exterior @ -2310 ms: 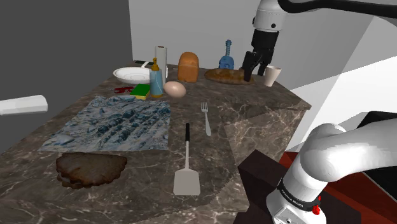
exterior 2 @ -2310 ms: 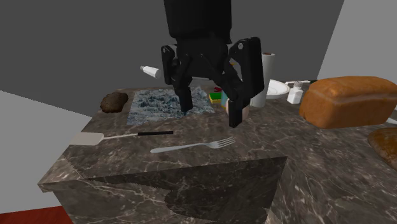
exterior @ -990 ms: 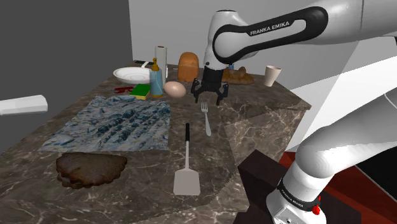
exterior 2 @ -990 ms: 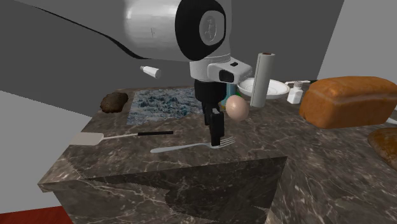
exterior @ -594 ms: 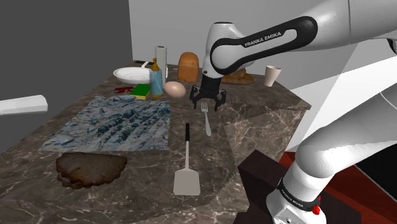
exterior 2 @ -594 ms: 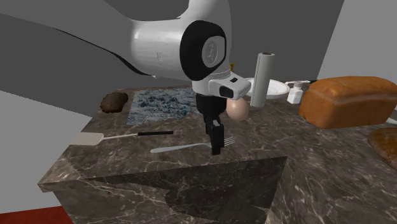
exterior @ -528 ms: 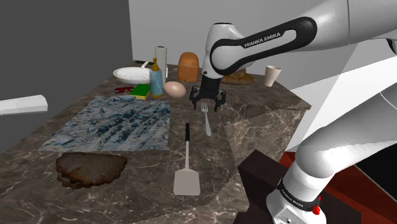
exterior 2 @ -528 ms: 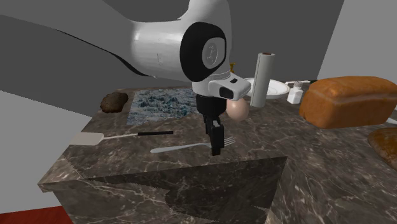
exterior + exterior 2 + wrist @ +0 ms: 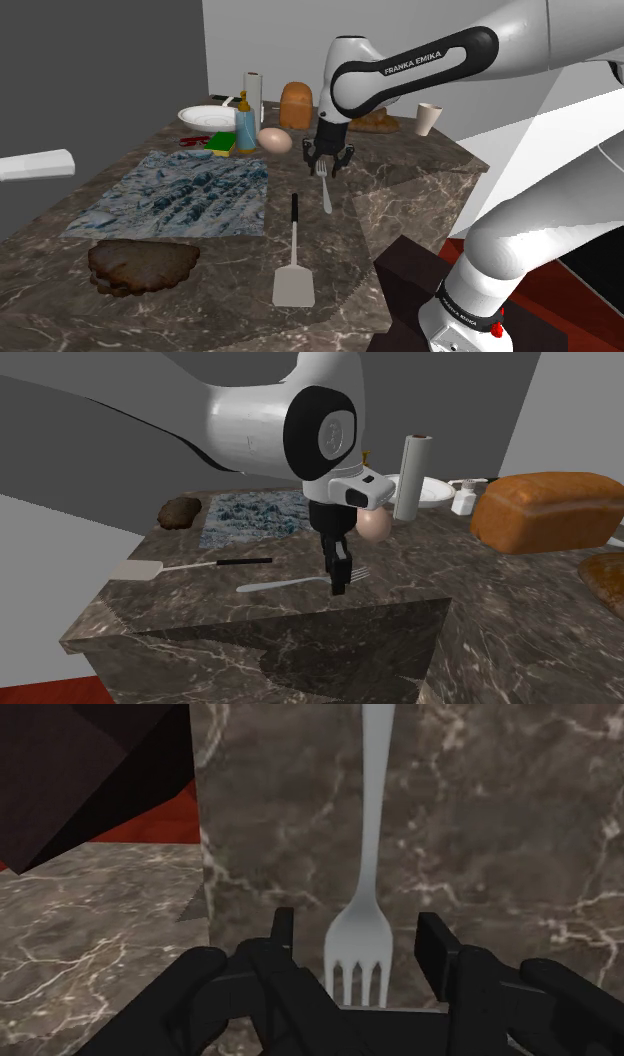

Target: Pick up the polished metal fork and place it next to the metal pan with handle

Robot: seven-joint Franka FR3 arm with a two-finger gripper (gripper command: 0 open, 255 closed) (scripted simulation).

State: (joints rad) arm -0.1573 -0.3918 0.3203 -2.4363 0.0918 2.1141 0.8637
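Fork [image 9: 325, 195] lies flat on the marble counter [image 9: 420, 180], alongside the edge nearest the stand, tines pointing to the far end. Nearest in the shoulder view, a spatula [image 9: 293, 270] lies just beside the fork's handle and roughly parallel to it, with a brown lump [image 9: 140, 265] and a blue cloth [image 9: 180, 195] further toward that view's left.

Mid-counter, the gripper [image 9: 321, 170] is down over the tine end. In the wrist view its fingers [image 9: 285, 929] stand apart either side of the fork's head, a gap showing on each side, so the hand is released and nothing is held. Straddling the fork crosswise likely lets the pads close on its narrow edges.

Beyond are an egg [image 9: 275, 140], a bottle [image 9: 245, 125], a paper roll [image 9: 254, 95], a loaf [image 9: 296, 104] and a cup [image 9: 428, 118]. The white dish [image 9: 205, 117] at the far end may be the pan. I cannot tell what it or the cup holds.
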